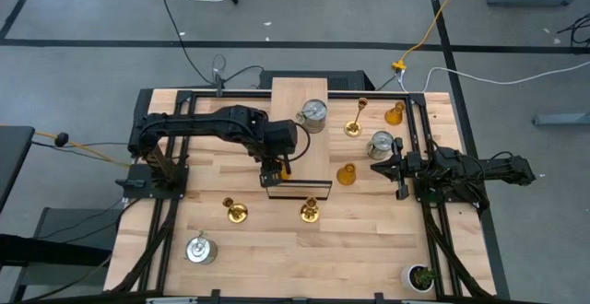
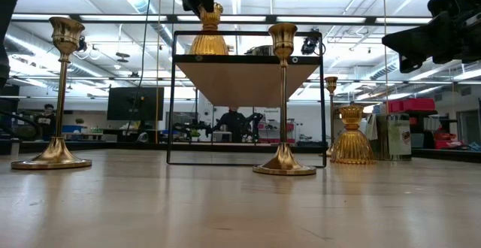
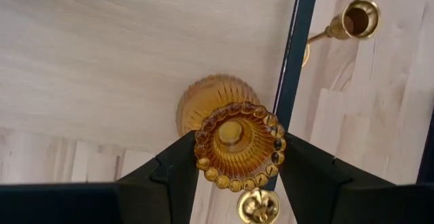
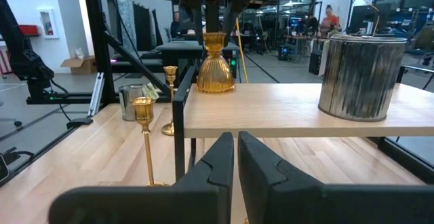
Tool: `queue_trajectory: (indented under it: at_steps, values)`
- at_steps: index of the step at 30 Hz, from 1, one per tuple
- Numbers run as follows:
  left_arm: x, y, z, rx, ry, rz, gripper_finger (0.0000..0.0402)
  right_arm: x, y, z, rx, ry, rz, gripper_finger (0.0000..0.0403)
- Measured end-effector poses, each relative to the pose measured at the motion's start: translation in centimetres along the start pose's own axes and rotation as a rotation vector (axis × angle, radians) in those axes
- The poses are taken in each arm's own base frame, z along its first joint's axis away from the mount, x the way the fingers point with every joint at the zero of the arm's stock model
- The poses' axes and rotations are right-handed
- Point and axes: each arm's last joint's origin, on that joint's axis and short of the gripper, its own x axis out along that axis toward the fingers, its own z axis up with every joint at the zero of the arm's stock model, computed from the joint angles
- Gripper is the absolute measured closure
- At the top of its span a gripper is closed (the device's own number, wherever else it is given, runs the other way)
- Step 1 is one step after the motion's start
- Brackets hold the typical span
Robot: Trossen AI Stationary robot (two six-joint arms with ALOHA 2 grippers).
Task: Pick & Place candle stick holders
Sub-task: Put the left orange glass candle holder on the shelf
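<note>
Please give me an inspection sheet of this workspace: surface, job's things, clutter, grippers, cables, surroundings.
Surface: wooden table with a raised shelf.
Job's things: amber holder held on the shelf's edge; silver can on the shelf; gold candlestick on the table.
Clutter: potted plant at a corner.
Grippers: left gripper shut on the amber holder; right gripper shut, empty.
Cables: yellow cable on the floor.
Surroundings: person behind the table.

Ribbed glossy amber glass holder [image 3: 237, 144], polished gold metal candlesticks [image 2: 283, 101], brushed silver metal can [image 4: 361, 77] at frame right, pale smooth wood shelf [image 4: 285, 112], matt black fingers [image 4: 261, 176], planked wood table [image 1: 359, 249]
</note>
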Motion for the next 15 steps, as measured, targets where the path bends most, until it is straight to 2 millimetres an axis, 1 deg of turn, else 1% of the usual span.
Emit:
queue_trajectory:
  at_steps: [9, 15]
  values:
    - [0.07, 0.03, 0.03, -0.001, 0.001, 0.002, 0.0211, 0.0, 0.0, 0.0, 0.0, 0.0, 0.0, 0.0376]
    - [0.07, 0.07, 0.08, -0.001, -0.006, 0.019, 0.0199, 0.0, 0.0, 0.01, 0.0, 0.0, 0.0, 0.0376]
